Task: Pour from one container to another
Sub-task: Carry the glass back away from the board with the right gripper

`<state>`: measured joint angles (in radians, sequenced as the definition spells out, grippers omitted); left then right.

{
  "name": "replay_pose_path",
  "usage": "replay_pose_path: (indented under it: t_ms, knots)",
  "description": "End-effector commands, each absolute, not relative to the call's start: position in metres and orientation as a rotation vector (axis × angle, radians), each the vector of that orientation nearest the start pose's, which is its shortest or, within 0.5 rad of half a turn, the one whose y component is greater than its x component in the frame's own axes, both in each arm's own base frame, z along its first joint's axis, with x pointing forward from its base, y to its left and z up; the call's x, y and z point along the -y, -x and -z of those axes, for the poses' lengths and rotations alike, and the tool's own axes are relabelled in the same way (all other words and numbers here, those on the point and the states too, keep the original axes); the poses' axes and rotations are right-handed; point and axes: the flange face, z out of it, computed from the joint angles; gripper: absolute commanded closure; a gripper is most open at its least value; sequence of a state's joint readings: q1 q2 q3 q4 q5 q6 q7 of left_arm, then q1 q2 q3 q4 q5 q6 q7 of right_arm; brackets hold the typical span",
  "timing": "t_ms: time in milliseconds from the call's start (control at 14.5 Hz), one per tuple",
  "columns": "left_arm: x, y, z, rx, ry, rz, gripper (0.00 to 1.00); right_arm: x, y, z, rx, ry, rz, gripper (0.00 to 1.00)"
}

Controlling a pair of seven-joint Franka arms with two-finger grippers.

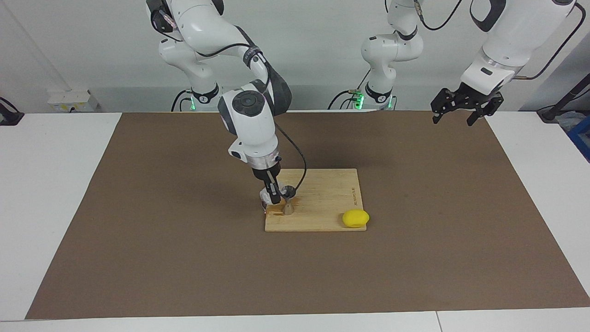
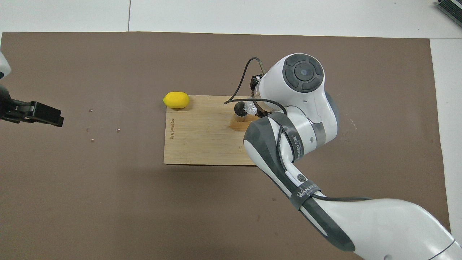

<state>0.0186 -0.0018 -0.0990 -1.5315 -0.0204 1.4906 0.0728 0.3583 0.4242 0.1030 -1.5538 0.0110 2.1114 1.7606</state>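
With the right pincer [image 1: 274, 193] clamped on the tilted glass cup [image 1: 267, 195] just beside the jigger [image 1: 288, 204] on the board [image 1: 322, 203], the cup's mouth leans toward the jigger's open top — left pincer [image 1: 462, 107] waits open, well apart.

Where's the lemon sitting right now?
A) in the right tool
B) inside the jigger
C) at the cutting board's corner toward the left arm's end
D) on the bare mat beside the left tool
C: the lemon rests at the cutting board's corner toward the left arm's end, apart from the jigger.
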Motion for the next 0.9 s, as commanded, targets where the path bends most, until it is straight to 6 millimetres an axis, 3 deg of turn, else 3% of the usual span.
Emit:
replay_pose_path:
  t_ms: [0,207,553,829]
  knots:
    - [0.041,-0.541,-0.643,-0.228,3.155,-0.068,0.0,-0.294,-0.63,-0.424,-1.877,2.357,0.017,1.0]
    - [0.043,-0.534,-0.633,-0.111,3.155,-0.105,0.0,-0.287,-0.633,-0.428,-1.899,2.294,-0.064,1.0]
    - [0.044,-0.524,-0.63,-0.115,3.155,-0.087,0.0,-0.281,-0.636,-0.429,-1.93,2.22,-0.15,1.0]
    - [0.045,-0.529,-0.635,-0.113,3.166,-0.046,0.0,-0.273,-0.641,-0.431,-1.953,2.142,-0.219,1.0]
